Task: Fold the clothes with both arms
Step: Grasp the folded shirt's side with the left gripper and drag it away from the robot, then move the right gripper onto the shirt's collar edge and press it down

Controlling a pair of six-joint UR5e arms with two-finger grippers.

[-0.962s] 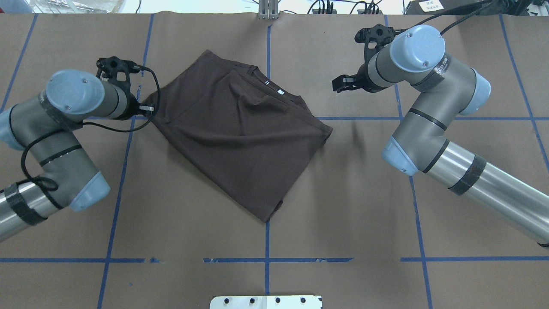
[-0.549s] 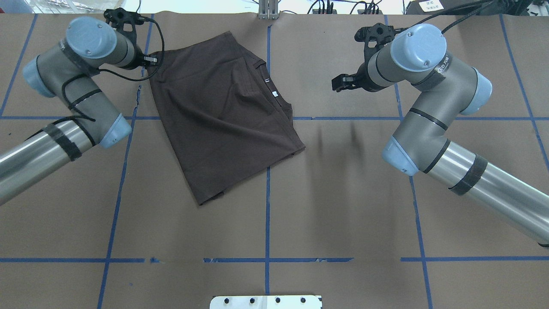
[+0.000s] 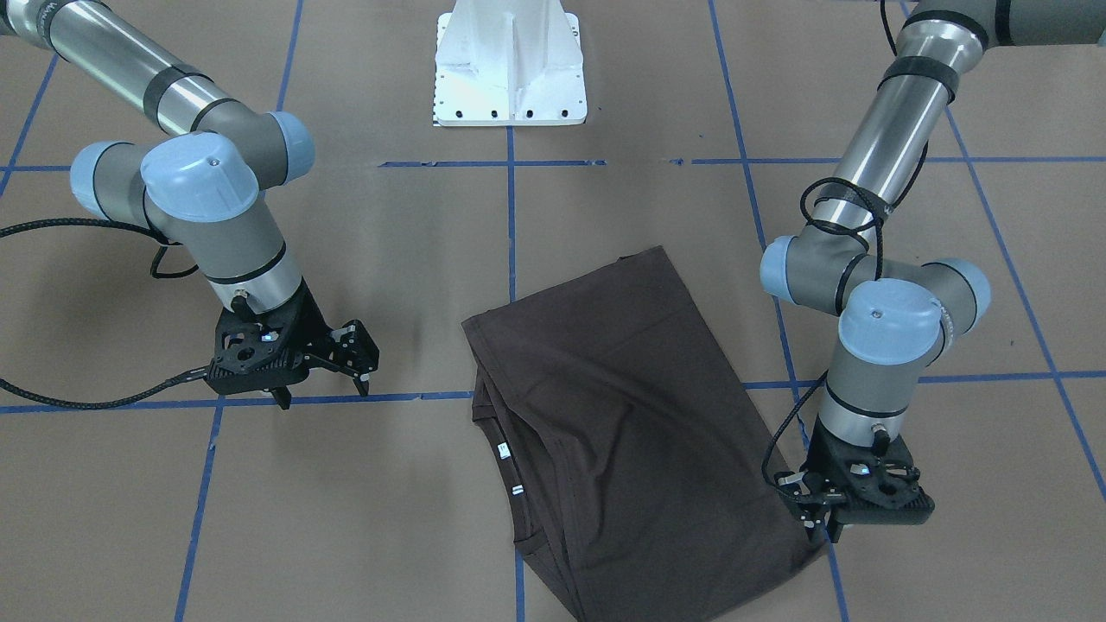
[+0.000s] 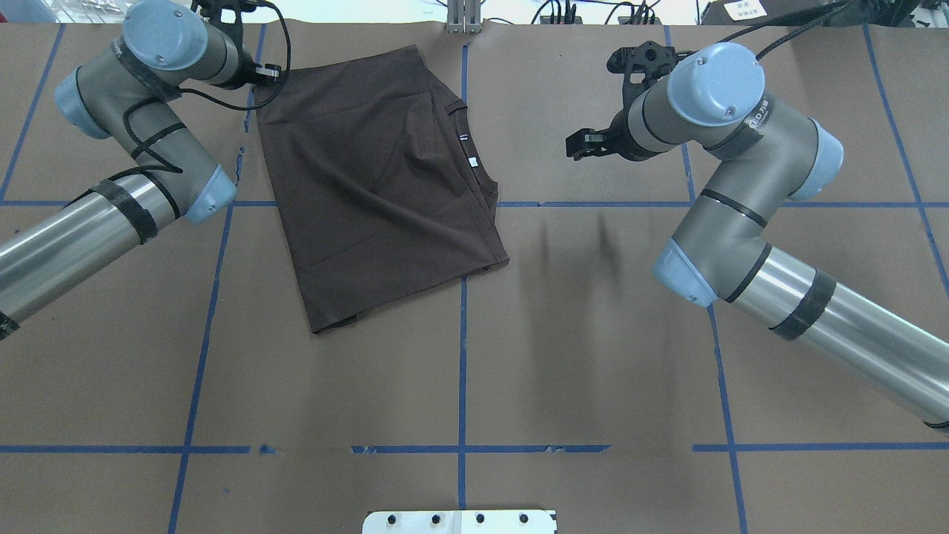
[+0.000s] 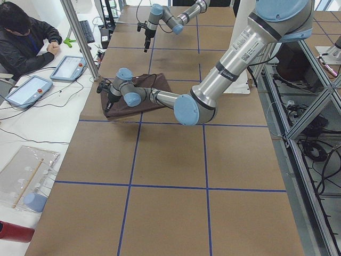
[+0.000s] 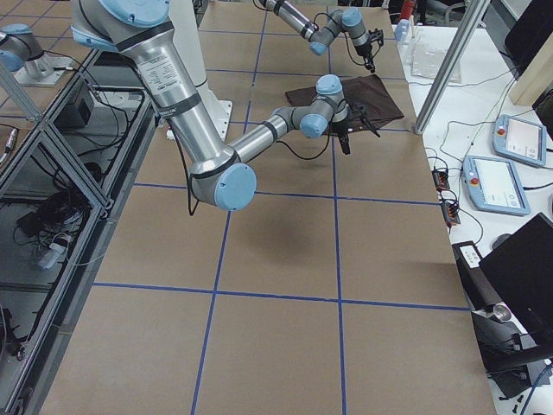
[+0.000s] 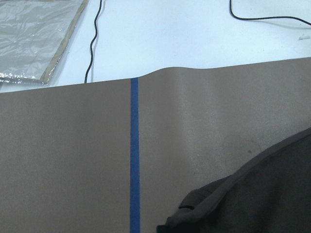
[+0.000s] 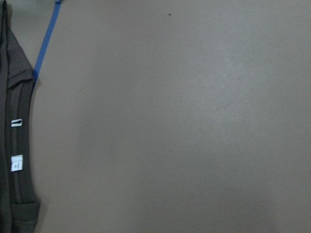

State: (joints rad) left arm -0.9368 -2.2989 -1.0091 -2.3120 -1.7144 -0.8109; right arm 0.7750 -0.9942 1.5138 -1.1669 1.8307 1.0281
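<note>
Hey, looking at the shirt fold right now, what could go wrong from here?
The left gripper is letting go of the T-shirt, at one corner; the right gripper hangs open over bare table. A one-sided pull may skew the folded layers. The T-shirt lies near the table's far edge; dragging it that way might slide it off.

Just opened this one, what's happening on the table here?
A two-arm robot is folding a dark brown T-shirt, which lies already folded over on the paper-covered table. The left gripper sits at the shirt's far left corner and is letting go of it. The right gripper hangs open above bare table beside the collar edge, touching nothing.
</note>
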